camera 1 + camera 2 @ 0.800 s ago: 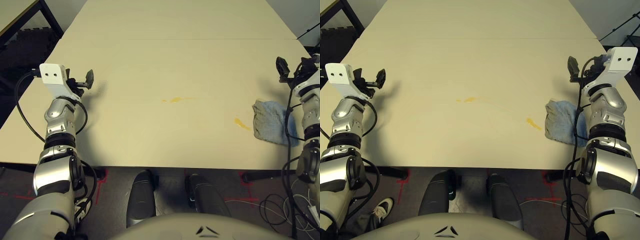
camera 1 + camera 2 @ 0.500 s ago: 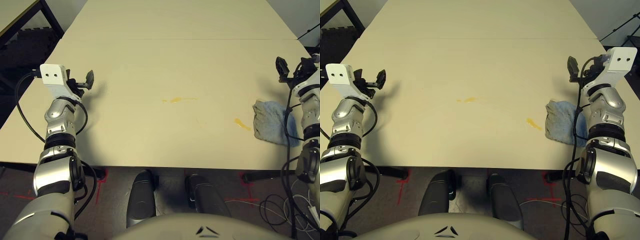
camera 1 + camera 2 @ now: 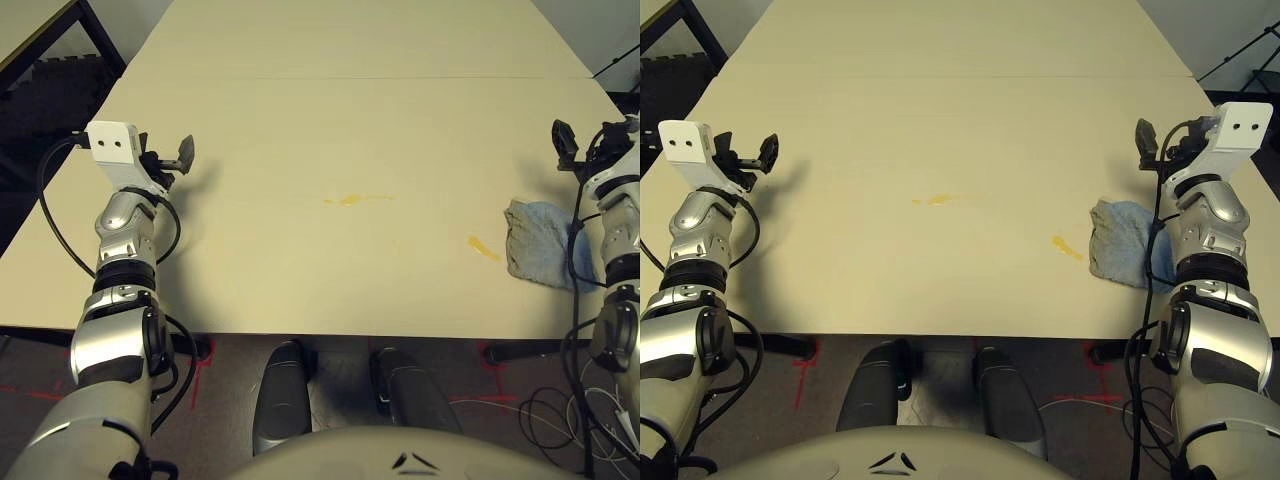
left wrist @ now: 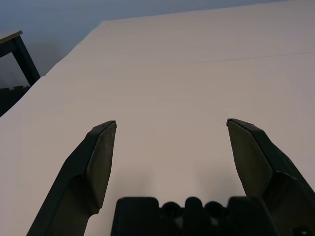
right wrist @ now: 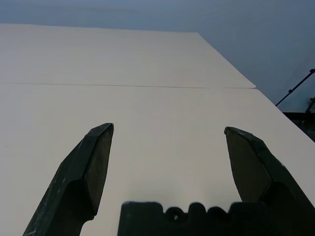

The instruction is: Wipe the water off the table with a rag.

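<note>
Right eye view: right gripper [image 3: 1145, 142] hangs over the table [image 3: 940, 120] w/ jaws spread wide, holding nothing. The rag [image 3: 1120, 243] lies crumpled nearer the robot than that gripper, just beside the right forearm, by the table's near edge. Water: one small yellow smear [image 3: 1067, 246] just inboard of the rag, toward the left arm; a second thin smear [image 3: 936, 200] farther that way, approx. mid-table, between both grippers. Left gripper [image 3: 768, 151] is well apart from rag & smears, over the table's far left side, fingers [image 4: 101, 157] also wide open, empty.
</note>
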You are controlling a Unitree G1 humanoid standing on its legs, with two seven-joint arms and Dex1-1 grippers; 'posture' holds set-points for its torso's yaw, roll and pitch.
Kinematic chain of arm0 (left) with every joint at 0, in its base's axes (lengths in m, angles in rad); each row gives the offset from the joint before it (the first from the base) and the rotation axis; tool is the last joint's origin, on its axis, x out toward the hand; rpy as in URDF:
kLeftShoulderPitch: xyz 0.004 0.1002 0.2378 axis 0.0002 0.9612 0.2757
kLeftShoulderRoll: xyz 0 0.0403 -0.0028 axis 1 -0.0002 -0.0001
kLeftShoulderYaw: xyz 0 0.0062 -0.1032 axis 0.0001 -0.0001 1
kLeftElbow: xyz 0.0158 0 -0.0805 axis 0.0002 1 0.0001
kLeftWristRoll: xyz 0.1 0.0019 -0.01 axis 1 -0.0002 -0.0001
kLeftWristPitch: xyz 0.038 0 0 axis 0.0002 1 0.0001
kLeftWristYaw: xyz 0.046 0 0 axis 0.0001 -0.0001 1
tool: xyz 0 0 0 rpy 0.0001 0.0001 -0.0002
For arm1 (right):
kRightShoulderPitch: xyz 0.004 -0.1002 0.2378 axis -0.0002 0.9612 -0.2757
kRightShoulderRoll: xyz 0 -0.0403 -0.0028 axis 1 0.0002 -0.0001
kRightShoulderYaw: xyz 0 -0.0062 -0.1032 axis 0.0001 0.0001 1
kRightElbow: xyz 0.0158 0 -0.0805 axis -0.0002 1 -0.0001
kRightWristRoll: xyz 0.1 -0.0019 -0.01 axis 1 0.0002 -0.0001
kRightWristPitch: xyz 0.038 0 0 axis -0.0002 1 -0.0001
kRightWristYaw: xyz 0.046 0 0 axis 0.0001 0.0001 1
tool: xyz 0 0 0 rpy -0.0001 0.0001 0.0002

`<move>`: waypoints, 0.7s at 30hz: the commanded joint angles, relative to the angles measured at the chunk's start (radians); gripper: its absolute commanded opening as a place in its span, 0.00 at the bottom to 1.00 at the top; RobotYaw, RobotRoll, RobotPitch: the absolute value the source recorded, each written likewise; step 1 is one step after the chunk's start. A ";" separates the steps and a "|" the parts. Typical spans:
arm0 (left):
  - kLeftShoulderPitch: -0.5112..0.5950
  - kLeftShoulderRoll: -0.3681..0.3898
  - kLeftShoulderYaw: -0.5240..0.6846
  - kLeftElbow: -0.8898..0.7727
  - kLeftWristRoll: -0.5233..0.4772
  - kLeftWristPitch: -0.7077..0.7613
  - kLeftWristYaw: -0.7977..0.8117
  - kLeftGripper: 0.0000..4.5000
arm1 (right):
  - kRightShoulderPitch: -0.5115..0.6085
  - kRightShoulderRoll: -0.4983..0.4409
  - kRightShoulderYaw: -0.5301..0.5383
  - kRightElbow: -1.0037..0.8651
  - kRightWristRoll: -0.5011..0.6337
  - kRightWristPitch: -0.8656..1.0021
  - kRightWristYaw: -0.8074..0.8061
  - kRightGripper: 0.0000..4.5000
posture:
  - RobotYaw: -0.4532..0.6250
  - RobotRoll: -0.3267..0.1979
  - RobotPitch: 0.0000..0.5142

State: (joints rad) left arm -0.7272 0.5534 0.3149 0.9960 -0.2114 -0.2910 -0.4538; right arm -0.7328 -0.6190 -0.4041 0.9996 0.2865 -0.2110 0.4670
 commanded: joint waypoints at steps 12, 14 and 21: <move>0.160 0.016 -0.058 -0.372 -0.239 0.209 -0.691 1.00 | -0.055 -0.010 0.010 0.069 -0.014 -0.004 0.010 1.00 | 0.56 0.62 0.28; 0.223 0.034 -0.080 -0.481 -0.276 0.271 -0.776 1.00 | -0.065 -0.010 0.014 0.081 -0.020 -0.004 0.014 1.00 | 0.57 0.62 0.28; 0.306 0.104 -0.187 -0.614 -0.243 0.330 -0.947 1.00 | -0.088 -0.018 0.017 0.105 -0.030 -0.001 0.025 1.00 | 0.58 0.62 0.27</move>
State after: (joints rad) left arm -0.4319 0.6424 0.1624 0.4023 -0.4762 0.0293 -1.3679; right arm -0.8124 -0.6224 -0.3928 1.0880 0.2626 -0.2116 0.4855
